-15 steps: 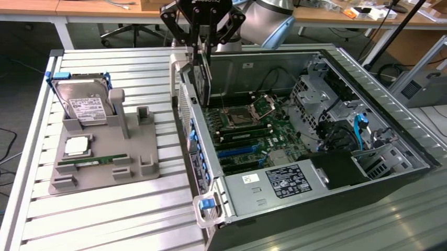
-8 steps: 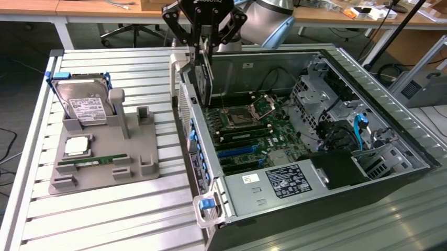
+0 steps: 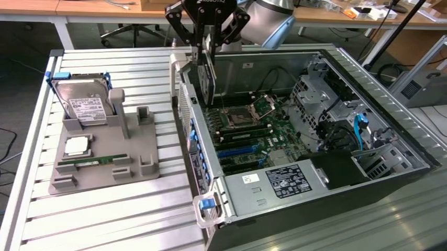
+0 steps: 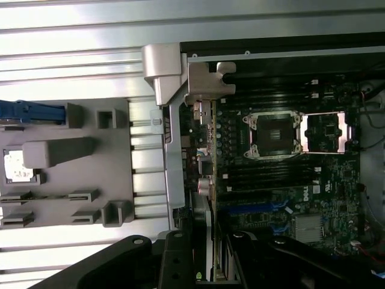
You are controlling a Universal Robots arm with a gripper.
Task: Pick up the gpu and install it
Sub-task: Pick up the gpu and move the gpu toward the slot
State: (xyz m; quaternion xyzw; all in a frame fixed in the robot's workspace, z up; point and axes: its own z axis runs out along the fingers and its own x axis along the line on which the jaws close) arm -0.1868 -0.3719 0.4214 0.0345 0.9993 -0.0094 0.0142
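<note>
Jaws: your gripper (image 3: 207,48) has them clamped on the upper edge of the gpu (image 3: 207,83), and the card hangs straight down from them.

Gpu: it's upright, with its thin side towards the exterior camera. It's up in the air over the open pc case (image 3: 380,83), close to the case wall that faces the grey holder (image 3: 140,141). From the wrist it shows edge-on (image 4: 209,192), with the silver bracket (image 4: 207,78) hard up by that wall.

Seated?: not yet, I'd say. The lower edge looks clear of the motherboard (image 3: 272,130), near the cpu socket (image 3: 241,116) rather than over the blue slots (image 3: 241,151).

Doing it well: get the card's edge parallel to the blue slot (image 4: 252,208) before you put any weight on it. I can't tell from here whether it's lined up. Go down slow and straight, with the bracket sliding inside the case wall rather than landing on top of it. If it tilts, my guess is the connector jams.

Bench: the case takes up the side of the bench (image 3: 119,219) at the exterior view's right. The holder sits well apart at the exterior view's left and carries the hard drive (image 3: 84,104) and the RAM stick (image 3: 91,161). Neither is in your way.
</note>
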